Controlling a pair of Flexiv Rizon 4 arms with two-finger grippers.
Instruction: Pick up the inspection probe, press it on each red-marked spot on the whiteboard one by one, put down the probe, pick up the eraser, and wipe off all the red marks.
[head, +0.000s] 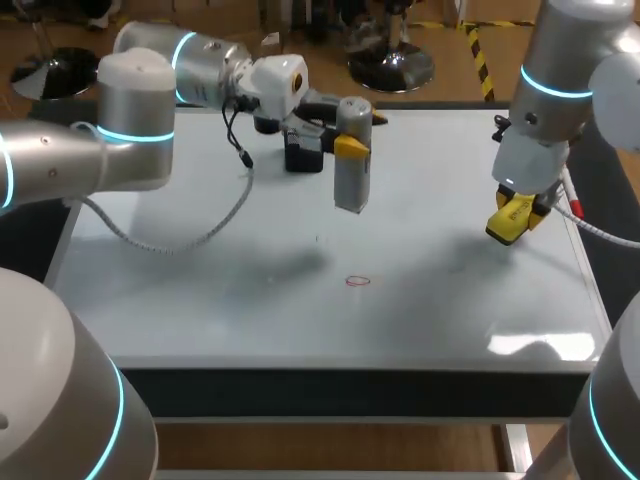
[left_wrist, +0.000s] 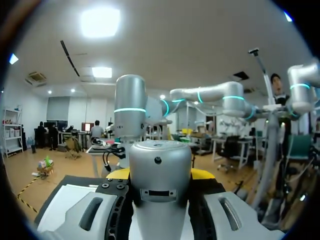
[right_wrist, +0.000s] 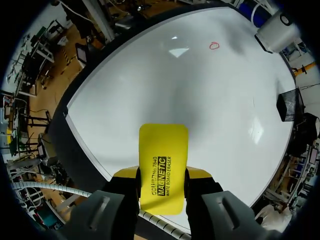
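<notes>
Our left end effector (head: 349, 136) is clamped on the inspection probe (head: 351, 160), a silver cylinder that stands upright over the far middle of the whiteboard (head: 200, 300). In the left wrist view the probe fills the space between the two yellow fingertips (left_wrist: 119, 173), which press on it from either side. Its lower end seems to hang clear of the board, with a soft shadow on the surface nearer to us, though we cannot be sure of the gap.

Our right end effector (head: 514, 222) is clamped on the yellow eraser (head: 510, 218), above the right side of the whiteboard and close to its edge. In the right wrist view the eraser juts out ahead of the fingers as a flat yellow block with dark print on its face, and both fingers grip its sides.

One red mark (head: 358, 281), a small open ring, lies on the whiteboard near the middle, closer to us than the probe and well apart from the eraser. The right wrist view shows it far ahead of the eraser, near the probe's end.

A black box (head: 303, 155) sits on the far part of the board, just beside the probe. A grey cable (head: 170, 240) from our left arm droops across the left side of the whiteboard.
</notes>
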